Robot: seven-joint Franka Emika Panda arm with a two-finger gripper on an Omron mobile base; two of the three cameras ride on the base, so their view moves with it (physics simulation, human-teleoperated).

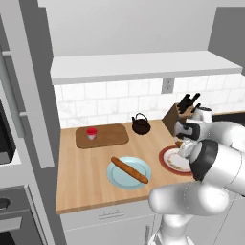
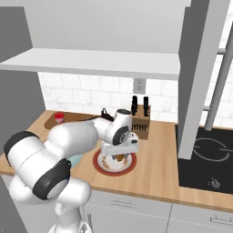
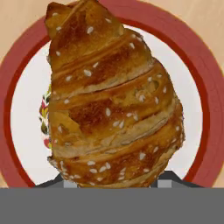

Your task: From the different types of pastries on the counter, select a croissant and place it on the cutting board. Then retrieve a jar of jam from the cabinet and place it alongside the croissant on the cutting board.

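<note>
A ridged, golden-brown, seed-flecked croissant [image 3: 111,100] sits over its red-rimmed plate [image 3: 205,78] on the light wooden counter [image 1: 86,186], well apart from the dark cutting board [image 1: 107,136] where the red-lidded jam jar [image 1: 91,133] stands, the baguette [image 1: 129,170] lying between.
</note>
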